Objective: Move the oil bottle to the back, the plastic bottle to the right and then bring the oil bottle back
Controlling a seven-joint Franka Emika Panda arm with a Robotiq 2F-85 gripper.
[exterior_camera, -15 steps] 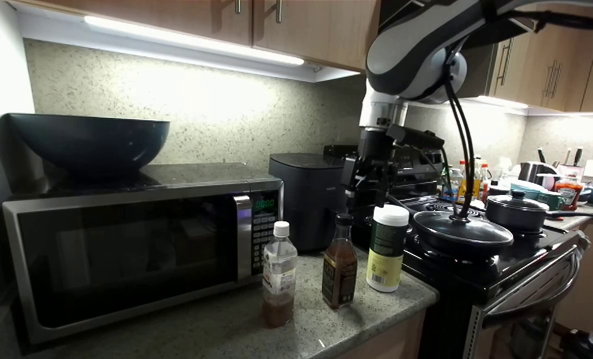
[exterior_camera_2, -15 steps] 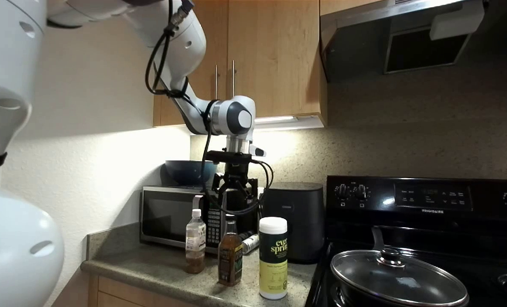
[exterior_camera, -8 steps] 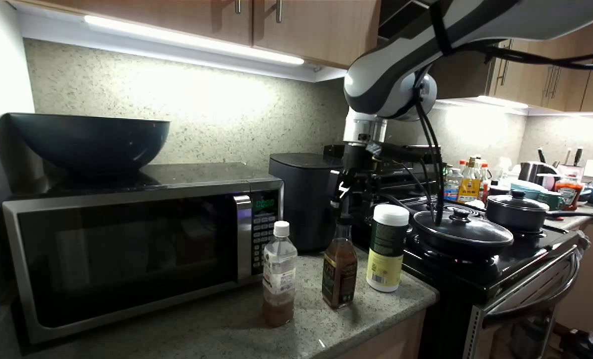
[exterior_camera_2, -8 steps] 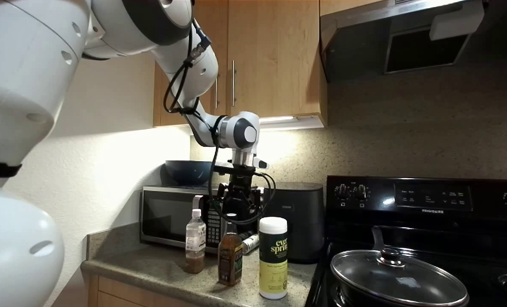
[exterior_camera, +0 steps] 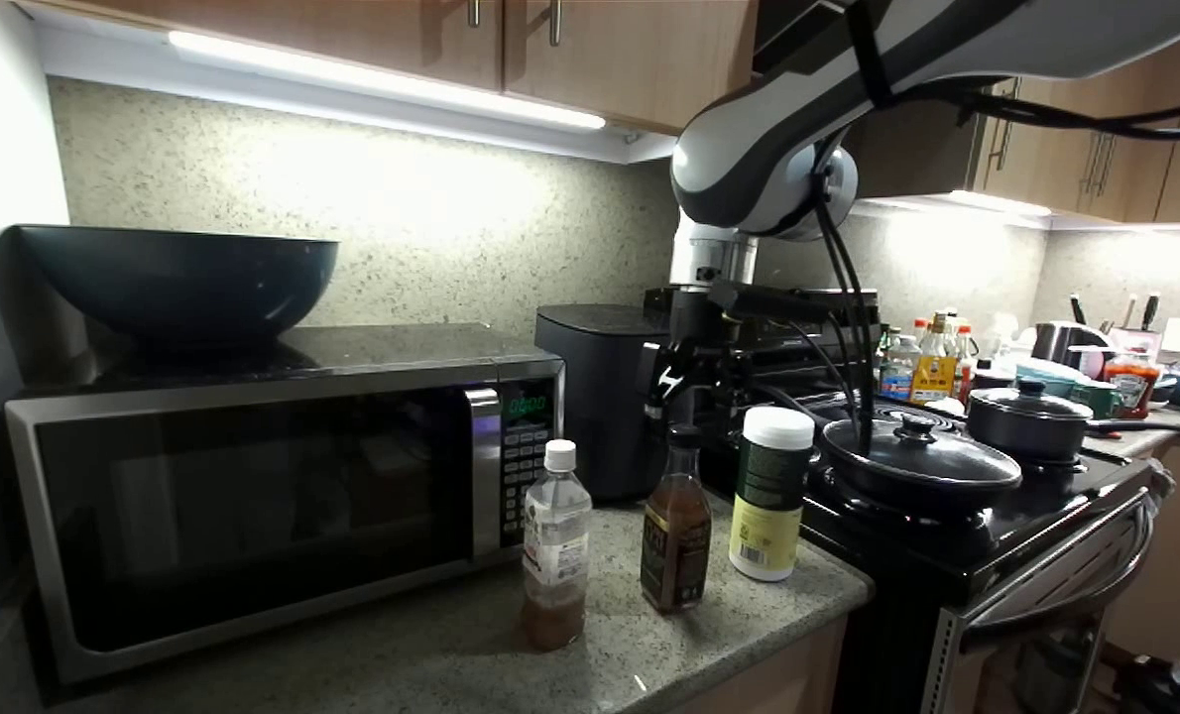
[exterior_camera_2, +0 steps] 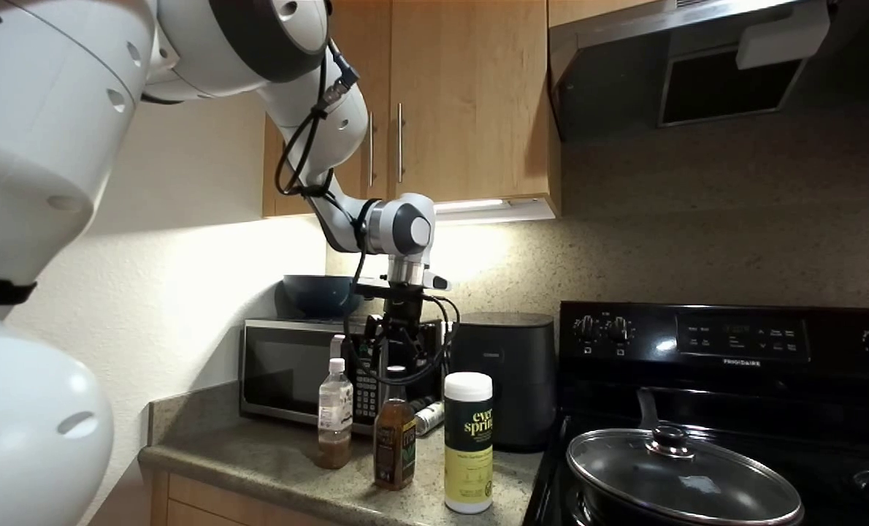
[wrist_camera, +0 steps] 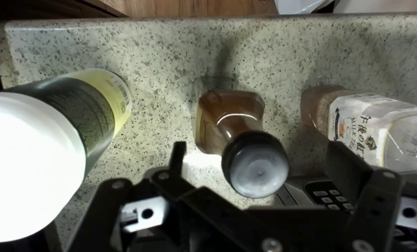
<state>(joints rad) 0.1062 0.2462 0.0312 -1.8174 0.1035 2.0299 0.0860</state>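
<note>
Hanging near the upright oil bottle (wrist_camera: 234, 120), gripper (wrist_camera: 261, 159) has jaws spread wide; wrist view shows the cap (wrist_camera: 257, 168) between the fingers (wrist_camera: 177, 157), exact depth unclear. Plastic bottle (wrist_camera: 357, 126) stands off one side, white-lidded canister (wrist_camera: 77, 108) off the other.

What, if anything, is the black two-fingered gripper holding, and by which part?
Nothing: the gripper stands open, with gaps either side of the dark cap on the square transparent brown bottle in the wrist view.

oil bottle (exterior_camera: 677, 540) | between plastic bottle (exterior_camera: 556, 555) and canister (exterior_camera: 770, 496) | on counter (exterior_camera: 749, 610)
</note>
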